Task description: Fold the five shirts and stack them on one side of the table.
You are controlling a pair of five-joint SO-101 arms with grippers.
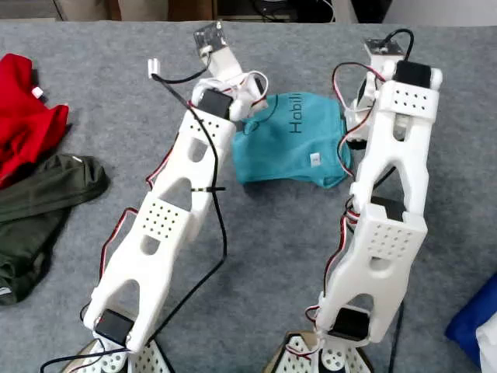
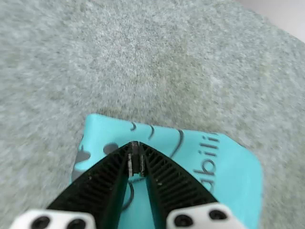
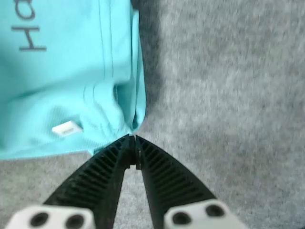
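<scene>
A teal shirt (image 1: 291,140) lies folded into a rough rectangle on the grey table, between my two arms. My left gripper (image 1: 252,97) is at its far left corner. In the left wrist view the left gripper (image 2: 135,160) has its fingertips together right over the teal shirt (image 2: 214,167), near its dark print. My right gripper (image 1: 353,138) is at the shirt's right edge. In the right wrist view the right gripper (image 3: 133,153) is shut where a bunched corner of the teal shirt (image 3: 71,71) meets its tips. A white tag (image 3: 66,128) sits close by.
A crumpled red shirt (image 1: 23,109) and a dark green shirt (image 1: 39,202) lie at the table's left edge. A blue shirt (image 1: 474,311) and a bit of white cloth (image 1: 489,346) show at the near right corner. Grey felt (image 1: 256,249) covers the table.
</scene>
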